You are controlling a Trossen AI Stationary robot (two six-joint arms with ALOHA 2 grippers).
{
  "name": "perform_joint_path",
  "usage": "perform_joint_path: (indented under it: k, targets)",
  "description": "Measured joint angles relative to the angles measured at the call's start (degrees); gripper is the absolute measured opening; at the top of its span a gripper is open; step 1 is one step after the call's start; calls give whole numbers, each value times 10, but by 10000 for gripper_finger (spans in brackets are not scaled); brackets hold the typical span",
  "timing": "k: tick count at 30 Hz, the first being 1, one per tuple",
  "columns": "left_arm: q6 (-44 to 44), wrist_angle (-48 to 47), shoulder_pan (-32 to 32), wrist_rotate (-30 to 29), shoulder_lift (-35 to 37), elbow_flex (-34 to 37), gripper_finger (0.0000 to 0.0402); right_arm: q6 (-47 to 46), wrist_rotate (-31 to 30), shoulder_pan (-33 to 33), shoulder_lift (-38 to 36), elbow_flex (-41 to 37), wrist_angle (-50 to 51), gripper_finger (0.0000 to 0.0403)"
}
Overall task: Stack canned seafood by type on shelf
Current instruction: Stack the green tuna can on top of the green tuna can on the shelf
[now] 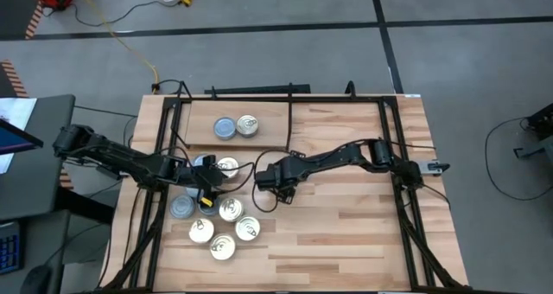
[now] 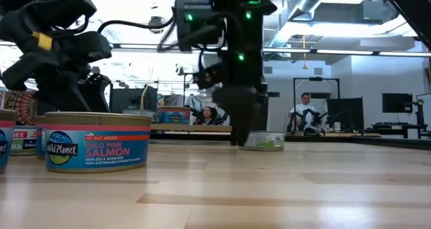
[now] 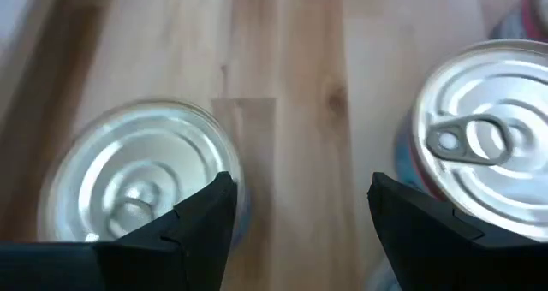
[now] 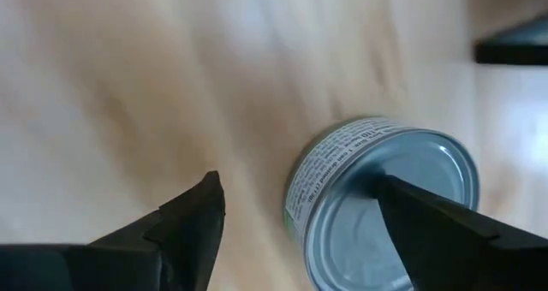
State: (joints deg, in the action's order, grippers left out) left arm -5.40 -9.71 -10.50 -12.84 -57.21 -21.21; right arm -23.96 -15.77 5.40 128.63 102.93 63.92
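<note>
Two tins, one bluish-grey (image 1: 225, 128) and one shiny (image 1: 247, 124), stand side by side on the shelf (image 1: 199, 131) at the far side. Several more tins (image 1: 223, 229) stand in a cluster near the table's left front. My left gripper (image 1: 206, 193) hovers open over that cluster, with bare wood between its fingers (image 3: 304, 205) and a shiny pull-tab tin on either side (image 3: 137, 188) (image 3: 488, 128). My right gripper (image 1: 278, 188) is open and low over the table's middle. A lone bluish-grey-topped tin (image 4: 385, 205) with a green label (image 2: 264, 141) stands on the wood there, partly behind one finger. My right gripper points steeply down, and one finger (image 4: 445, 231) stands over the lone tin's top near its rim (image 4: 377, 181), the other over bare wood. Whether that finger touches the tin I cannot tell. The tin stands flat on the table.
A blue salmon tin (image 2: 97, 141) stands close to the low camera. The shelf's black frame and divider rod (image 1: 289, 125) run along the far side, and black rails (image 1: 406, 199) flank the table. Bare wood (image 1: 346, 233) lies at the right front. People sit in the room beyond.
</note>
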Motion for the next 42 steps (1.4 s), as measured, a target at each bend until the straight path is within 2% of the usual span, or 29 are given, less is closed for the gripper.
perform_joint_path:
  k: [4,9,16,22,26,32,37,42]
  targets:
    - [-13,14,0,36,0,0,254,0,22,15,2,26,-43,325]
    - [-14,37,0,52,0,0,254,18,35,23,2,49,-109,325]
    - [-18,30,-2,77,0,0,254,14,0,23,1,129,-59,325]
    - [-13,31,-18,78,0,0,254,-13,-2,19,1,146,23,325]
    - [-13,37,-50,66,0,0,254,-20,-6,10,1,117,39,325]
    - [-13,51,-124,4,22,0,254,-35,-6,4,-22,63,36,325]
    - [-9,38,-171,-49,78,0,254,-52,-6,6,-86,-18,-3,325]
    - [2,34,-190,-41,124,0,254,-71,0,-2,-150,-130,-103,325]
